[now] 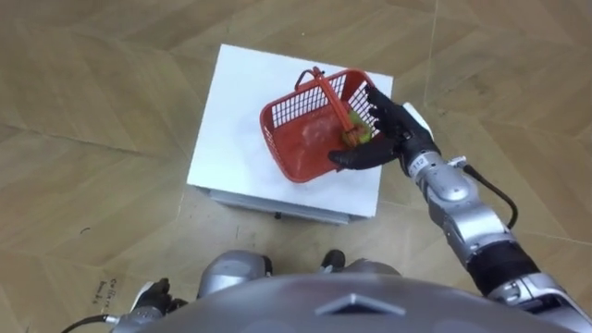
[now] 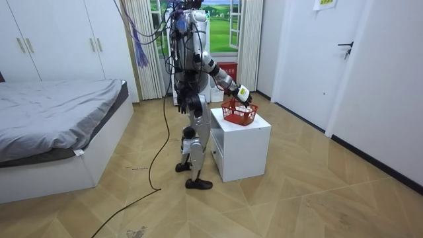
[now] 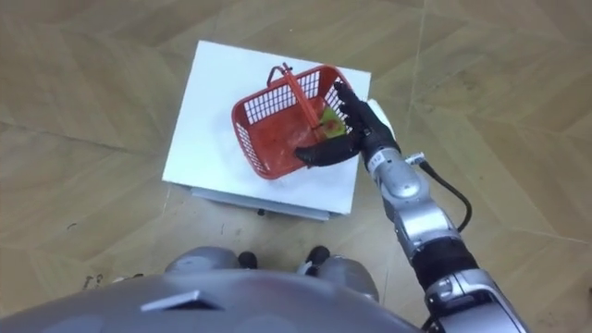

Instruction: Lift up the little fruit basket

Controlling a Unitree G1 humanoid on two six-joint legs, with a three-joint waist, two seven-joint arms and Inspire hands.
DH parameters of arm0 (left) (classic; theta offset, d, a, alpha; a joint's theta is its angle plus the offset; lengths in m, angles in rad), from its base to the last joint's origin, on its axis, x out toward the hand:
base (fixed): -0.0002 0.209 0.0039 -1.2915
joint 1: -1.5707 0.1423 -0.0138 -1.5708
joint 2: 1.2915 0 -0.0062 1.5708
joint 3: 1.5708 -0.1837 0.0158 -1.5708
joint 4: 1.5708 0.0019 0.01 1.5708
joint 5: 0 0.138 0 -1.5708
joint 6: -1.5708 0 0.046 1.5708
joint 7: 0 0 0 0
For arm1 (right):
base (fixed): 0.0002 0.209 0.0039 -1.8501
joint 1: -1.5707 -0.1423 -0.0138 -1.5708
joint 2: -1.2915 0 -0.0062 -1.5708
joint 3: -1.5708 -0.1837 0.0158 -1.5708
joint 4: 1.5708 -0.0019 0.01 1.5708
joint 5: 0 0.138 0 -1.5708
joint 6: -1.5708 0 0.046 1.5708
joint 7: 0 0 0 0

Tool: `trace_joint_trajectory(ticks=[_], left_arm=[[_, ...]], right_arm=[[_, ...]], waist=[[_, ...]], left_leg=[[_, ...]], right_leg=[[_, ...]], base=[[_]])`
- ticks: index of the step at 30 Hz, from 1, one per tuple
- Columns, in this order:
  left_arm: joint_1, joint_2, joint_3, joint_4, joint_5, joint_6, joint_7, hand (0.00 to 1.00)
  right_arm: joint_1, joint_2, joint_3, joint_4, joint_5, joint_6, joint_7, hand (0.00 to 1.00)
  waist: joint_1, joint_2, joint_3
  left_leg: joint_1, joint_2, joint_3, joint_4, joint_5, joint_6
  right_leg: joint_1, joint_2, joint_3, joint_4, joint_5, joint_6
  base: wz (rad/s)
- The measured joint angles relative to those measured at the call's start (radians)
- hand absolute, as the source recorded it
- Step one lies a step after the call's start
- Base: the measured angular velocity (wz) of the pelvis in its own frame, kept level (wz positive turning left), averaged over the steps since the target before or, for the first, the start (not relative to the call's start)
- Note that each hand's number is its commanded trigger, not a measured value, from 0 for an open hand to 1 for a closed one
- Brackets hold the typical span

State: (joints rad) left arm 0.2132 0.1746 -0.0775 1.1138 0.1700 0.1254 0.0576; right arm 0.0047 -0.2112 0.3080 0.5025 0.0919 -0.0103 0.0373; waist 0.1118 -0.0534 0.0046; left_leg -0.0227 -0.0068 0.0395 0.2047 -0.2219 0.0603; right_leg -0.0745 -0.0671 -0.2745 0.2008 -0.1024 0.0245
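Note:
A red mesh fruit basket (image 1: 301,153) stands on the right half of a small white cabinet (image 1: 231,120), its handle (image 1: 328,97) upright across the middle. Green and yellow fruit (image 1: 356,137) lies inside at its right end. My right hand (image 1: 384,129) is open at the basket's right side, the fingers spread along the right rim and the thumb reaching left over the near rim, apart from the handle. In the room view I stand at the cabinet (image 2: 241,142) with the right arm stretched out to the basket (image 2: 239,114). My left hand (image 2: 180,101) hangs at my side.
The cabinet stands alone on a wooden floor. A bed (image 2: 59,112) is at the room view's left and white wardrobes (image 2: 53,39) stand behind it. A curtained window (image 2: 218,26) is behind me, and a white door (image 2: 344,59) is at the room view's right.

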Motion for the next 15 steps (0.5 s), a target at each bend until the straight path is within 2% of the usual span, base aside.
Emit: trace_joint_trajectory(ticks=[4, 6, 8, 10, 14, 15], left_arm=[[-0.002, 0.0, 0.007, -0.01, 0.0, -0.002, -0.001, 0.0], [-0.002, 0.0, 0.008, -0.013, -0.001, -0.001, -0.002, 0.0], [-0.002, 0.0, 0.008, -0.016, -0.001, -0.002, 0.001, 0.0], [0.0, 0.0, 0.007, -0.02, -0.001, -0.001, 0.002, 0.0], [0.008, 0.0, 0.025, -0.05, 0.003, 0.0, -0.003, 0.0], [0.01, 0.0, 0.036, -0.062, 0.023, 0.002, -0.005, 0.0]], right_arm=[[0.01, 0.003, -0.037, -0.022, -0.032, 0.003, 0.009, 0.0], [0.019, 0.004, -0.052, -0.051, -0.028, 0.003, 0.009, 0.0], [0.02, 0.007, -0.058, -0.066, -0.026, 0.003, 0.008, 0.0], [0.027, 0.015, -0.059, -0.099, -0.027, 0.003, 0.009, 0.0], [0.059, 0.016, -0.06, -0.131, -0.063, 0.003, 0.009, 0.0], [0.07, 0.018, -0.065, -0.131, -0.096, 0.003, 0.01, 0.0]], waist=[[-0.005, -0.002, -0.0018], [-0.005, 0.003, 0.0015], [-0.011, 0.006, 0.0015], [-0.025, 0.012, 0.005], [-0.03, 0.02, 0.0085], [-0.035, 0.018, 0.0062]], left_leg=[[0.004, 0.0, 0.006, -0.002, 0.0, 0.0], [0.014, 0.0, 0.015, -0.005, -0.001, -0.001], [0.019, 0.0, 0.018, -0.006, -0.001, -0.001], [0.033, 0.002, 0.022, -0.006, -0.001, -0.001], [0.052, 0.006, 0.039, -0.016, -0.001, -0.001], [0.053, 0.007, 0.04, -0.017, -0.002, -0.002]], right_leg=[[0.002, 0.0, 0.006, 0.001, 0.0, 0.0], [0.004, 0.004, 0.024, 0.002, 0.0, 0.0], [0.007, 0.004, 0.027, 0.002, 0.0, 0.0], [0.018, 0.005, 0.029, 0.001, 0.0, 0.0], [0.029, 0.009, 0.03, 0.0, 0.0, 0.0], [0.03, 0.011, 0.03, -0.001, 0.0, 0.0]], base=[[-0.07], [-0.14], [-0.05], [-0.04], [-0.07], [0.0]])
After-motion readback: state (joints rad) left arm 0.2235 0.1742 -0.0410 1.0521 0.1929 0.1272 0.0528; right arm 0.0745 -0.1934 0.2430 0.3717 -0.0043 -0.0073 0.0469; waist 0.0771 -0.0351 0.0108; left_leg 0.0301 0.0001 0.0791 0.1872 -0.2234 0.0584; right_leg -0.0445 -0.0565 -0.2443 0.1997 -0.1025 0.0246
